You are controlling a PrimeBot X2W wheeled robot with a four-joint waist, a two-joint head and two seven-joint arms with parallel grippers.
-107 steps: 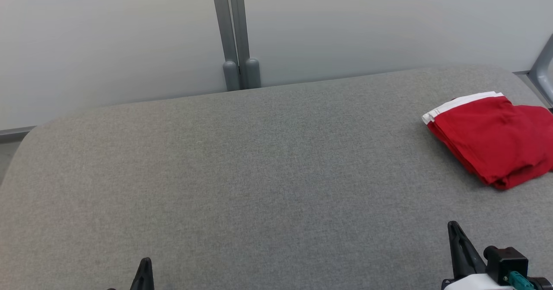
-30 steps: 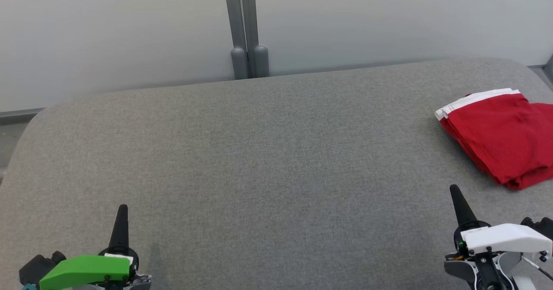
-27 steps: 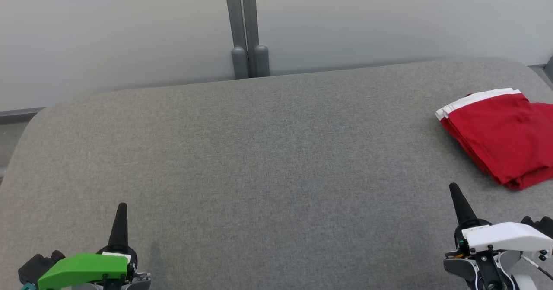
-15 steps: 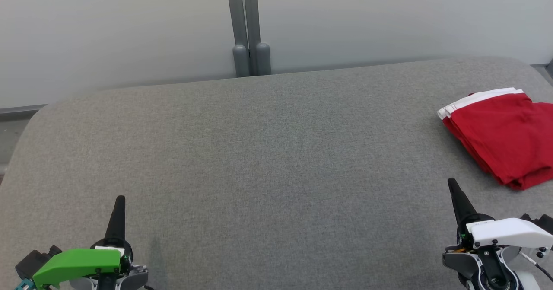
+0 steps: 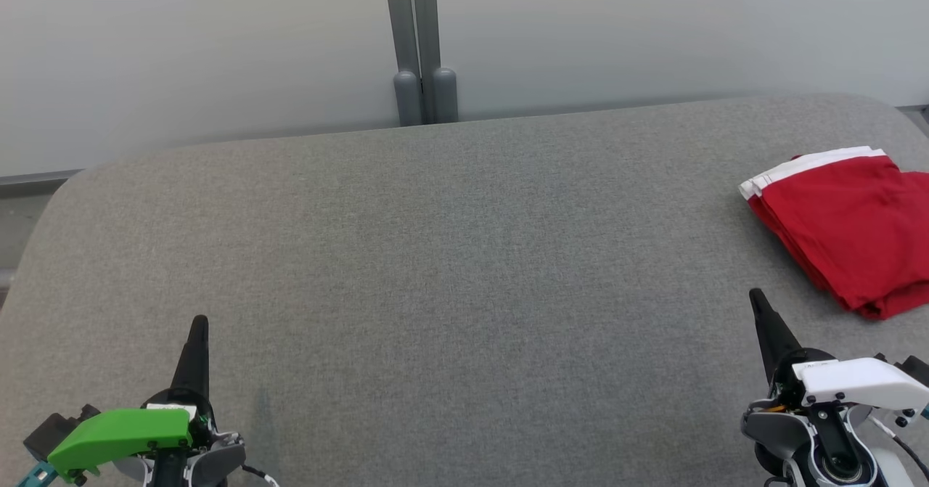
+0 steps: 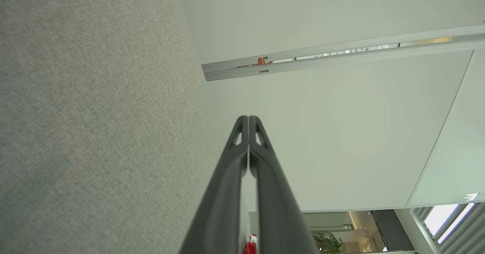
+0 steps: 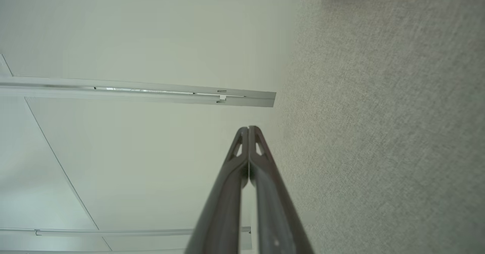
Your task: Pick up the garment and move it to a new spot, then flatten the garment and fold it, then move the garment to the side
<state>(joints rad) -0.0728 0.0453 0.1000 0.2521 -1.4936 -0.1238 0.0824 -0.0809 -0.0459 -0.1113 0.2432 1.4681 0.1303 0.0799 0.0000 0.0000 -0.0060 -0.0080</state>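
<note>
"Grey padded table (image 5: 464, 255) on my head feed, pale wall (image 5: 181, 51) and a grey post (image 5: 421, 44) at the far edge. Where's the garment (image 5: 849, 233)?"

"Red, folded, white band on its far edge, lying at the table's far right, partly cut off by my frame."

"And the pincers?"

"My left gripper (image 5: 199, 321) sits near left, fingers (image 6: 227, 193) pressed together on nothing. My right gripper (image 5: 756, 295) sits near right, likewise closed and empty, near the garment but apart from it. Neither touches the table."
</note>
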